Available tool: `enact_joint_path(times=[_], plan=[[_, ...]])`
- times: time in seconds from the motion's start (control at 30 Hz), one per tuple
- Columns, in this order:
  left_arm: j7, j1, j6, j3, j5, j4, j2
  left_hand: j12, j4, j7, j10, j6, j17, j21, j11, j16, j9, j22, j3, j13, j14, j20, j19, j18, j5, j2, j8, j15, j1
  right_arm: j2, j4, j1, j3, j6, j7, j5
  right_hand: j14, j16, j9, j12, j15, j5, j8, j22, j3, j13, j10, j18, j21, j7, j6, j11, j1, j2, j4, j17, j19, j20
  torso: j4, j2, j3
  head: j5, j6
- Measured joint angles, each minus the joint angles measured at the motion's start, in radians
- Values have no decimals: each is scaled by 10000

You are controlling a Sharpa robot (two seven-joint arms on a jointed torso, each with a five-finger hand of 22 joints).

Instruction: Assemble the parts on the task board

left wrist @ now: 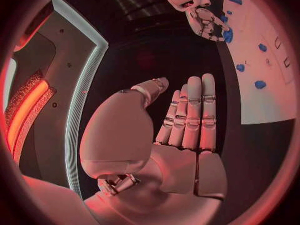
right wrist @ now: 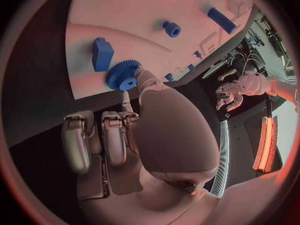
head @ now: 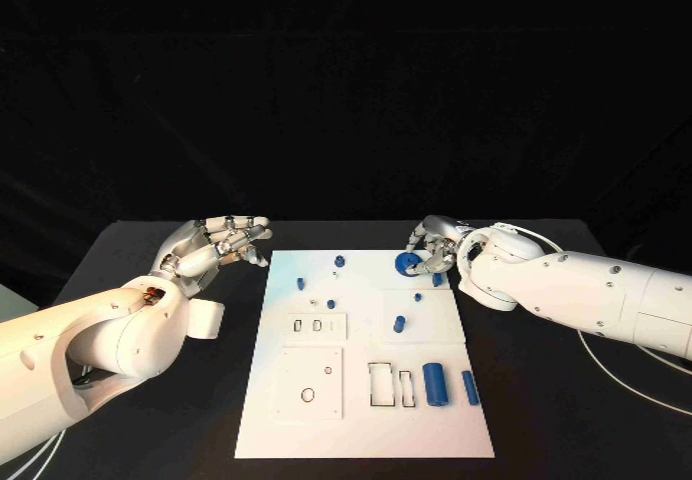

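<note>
My right hand (head: 437, 250) has the blue gear (head: 410, 263) at the far right corner of the white board (head: 368, 420).

From the right wrist camera I see the thumb and a finger pinching that toothed wheel at the board's edge, a small blue block (right wrist: 102, 53) just beside it. My left hand (head: 219, 243) sits off the board's left side, holding nothing, fingers partly curled and side by side. Two blue cylinders (head: 434, 385) lie near the board's near right corner.

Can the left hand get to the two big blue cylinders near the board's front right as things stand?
Probably yes: the left hand is partly open beside the board, only low parts lie between it and the cylinders, and the right hand is busy at the gear.
</note>
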Motion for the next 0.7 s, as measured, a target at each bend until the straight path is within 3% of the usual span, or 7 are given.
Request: enact_joint_path(times=[0.37, 0.57, 0.7], plan=[[-13, 0, 14, 0, -1, -14, -2, 0, 0, 0, 0, 0, 0, 0, 0, 0, -1, -1, 0, -1, 0, 0, 0, 0, 0, 0, 0, 0, 0, -10, -55, -6, 0, 16, -55, 1, 0, 0, -1, 0, 0, 341, 78, -1, 1, -2, -1, 0, -1, -18, 67, 0, 38, 39, 1, -1, 0, 0, 0, -5, 6, -13, -21], [-20, 0, 22, 0, -1, -16, 0, 0, 0, 0, 0, 0, 0, -1, 0, 0, -2, -2, 0, 7, 0, 0, 0, 0, 0, 0, 0, 0, 0, 25, -102, -14, 0, 59, -56, 38, 0, 0, -17, 0, 0, 481, 154, -2, 209, -3, -1, 1, -7, -36, 289, 0, -17, 277, 38, -2, 0, 0, 0, -5, 7, -27, -30], [-23, 0, 26, 0, -1, -16, -1, 0, 0, 0, 0, 0, 0, -1, 0, 0, -2, -2, 0, 7, 0, 0, 0, 0, 0, 0, 0, 0, 0, 60, -143, -26, 10, 85, -56, 70, 0, 0, -37, -1, 0, 523, 153, -3, 290, -3, -1, 1, -7, -79, 337, 0, -26, 285, 36, -3, 0, 0, 0, -4, 9, -35, -43]])
